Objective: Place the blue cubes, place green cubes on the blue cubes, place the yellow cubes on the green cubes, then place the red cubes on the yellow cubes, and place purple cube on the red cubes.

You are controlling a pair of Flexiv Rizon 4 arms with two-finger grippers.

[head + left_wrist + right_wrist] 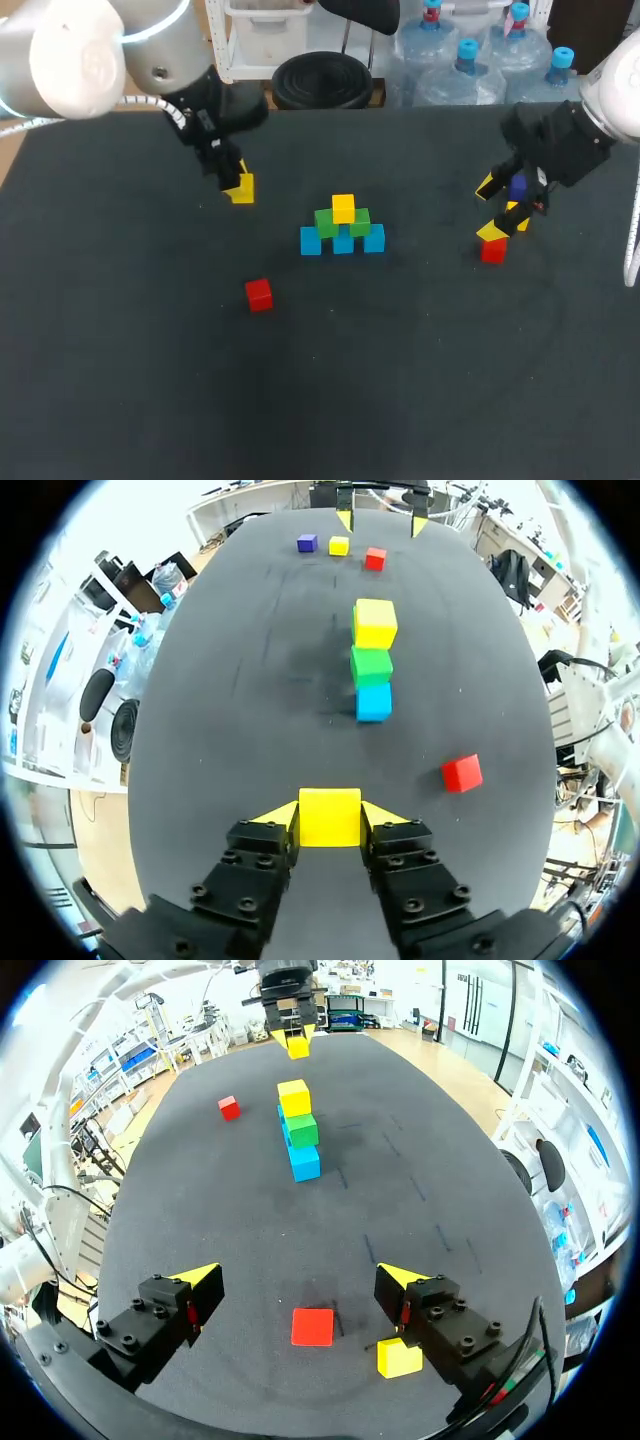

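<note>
The left gripper [330, 818] is clamping a held yellow cube [330, 808] squarely between its two fingers, one tip pressing on each side face, and is keeping it well above the table [120, 400], to the far left of the stack [343, 228]. The cube is hanging clear of the surface. Gripping by the sides is leaving the cube's top and bottom free, which looks suited to setting it down flat on a lower tier. The stack is sitting at the table's middle. Three blue cubes [310, 241] are forming a left-to-right row at the base, two green cubes [326, 222] are bridging the joints above them, and a top yellow cube [343, 208] is crowning it. On the right, the right gripper [298, 1280] is hanging with its fingers spread wide, gripping nothing. A right red cube [312, 1326] is lying below the gap, so this arm seems poised to take red once the yellow layer is done. A loose yellow cube [399, 1357] is lying just beside one finger, and the purple cube [307, 543] is sitting close by. A second red cube [259, 294] is lying alone, near and left of the stack. No tray or bin is showing, so the stack is the only thing bearing other things.
</note>
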